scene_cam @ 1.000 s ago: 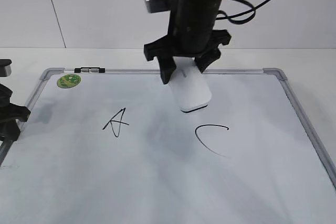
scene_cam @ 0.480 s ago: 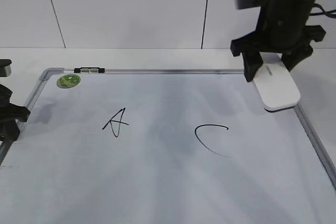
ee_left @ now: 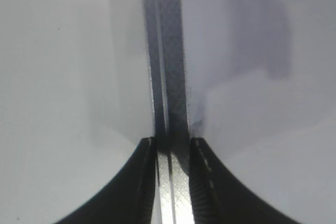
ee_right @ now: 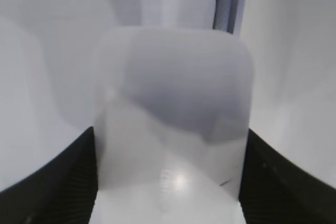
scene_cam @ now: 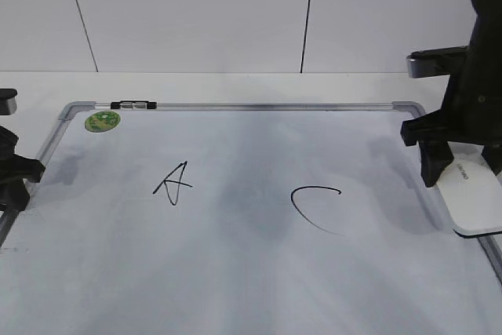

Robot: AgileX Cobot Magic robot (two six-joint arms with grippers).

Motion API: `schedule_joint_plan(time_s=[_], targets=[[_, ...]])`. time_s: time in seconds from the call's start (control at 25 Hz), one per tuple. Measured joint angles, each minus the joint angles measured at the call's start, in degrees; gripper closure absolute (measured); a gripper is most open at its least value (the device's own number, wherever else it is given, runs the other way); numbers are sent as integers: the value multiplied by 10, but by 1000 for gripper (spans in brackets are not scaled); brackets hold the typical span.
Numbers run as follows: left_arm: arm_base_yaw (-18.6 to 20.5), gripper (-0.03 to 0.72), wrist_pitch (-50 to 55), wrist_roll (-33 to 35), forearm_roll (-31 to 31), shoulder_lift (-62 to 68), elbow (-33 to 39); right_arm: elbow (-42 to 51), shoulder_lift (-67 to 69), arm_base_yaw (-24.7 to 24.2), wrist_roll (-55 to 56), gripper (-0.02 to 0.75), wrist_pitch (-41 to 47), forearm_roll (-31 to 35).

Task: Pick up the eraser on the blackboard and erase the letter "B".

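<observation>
The white eraser [scene_cam: 472,206] is held in my right gripper [scene_cam: 463,176], which is shut on its sides. It hangs tilted over the right edge of the blackboard [scene_cam: 235,272]. In the right wrist view the eraser [ee_right: 173,114] fills the space between the dark fingers of the gripper [ee_right: 168,182]. No letter "B" shows on the board. Only a black "A" [scene_cam: 174,182] and an open-curved "C" [scene_cam: 314,208] are drawn, with a faint grey smudge between them. My left gripper [scene_cam: 12,176] is at the board's left edge, shut on the metal frame [ee_left: 167,51].
A round green sticker [scene_cam: 103,121] and a small black-and-silver clip [scene_cam: 133,104] sit at the board's top left. The grey frame [ee_right: 228,3] runs just past the eraser. A white wall stands behind the table.
My right gripper has carried the eraser from the board's upper middle rightward and down to the right edge. The left gripper has not moved.
</observation>
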Motion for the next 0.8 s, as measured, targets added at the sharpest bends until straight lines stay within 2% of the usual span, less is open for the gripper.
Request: schedule_joint_plan(time_s=[0.52,0.8], targets=[[0,542,0,0,0,0,0,44,-9,-43,-18,184,-79,12],[0,542,0,0,-1,0,0,56,-9,-43,-42,184,-131,65]])
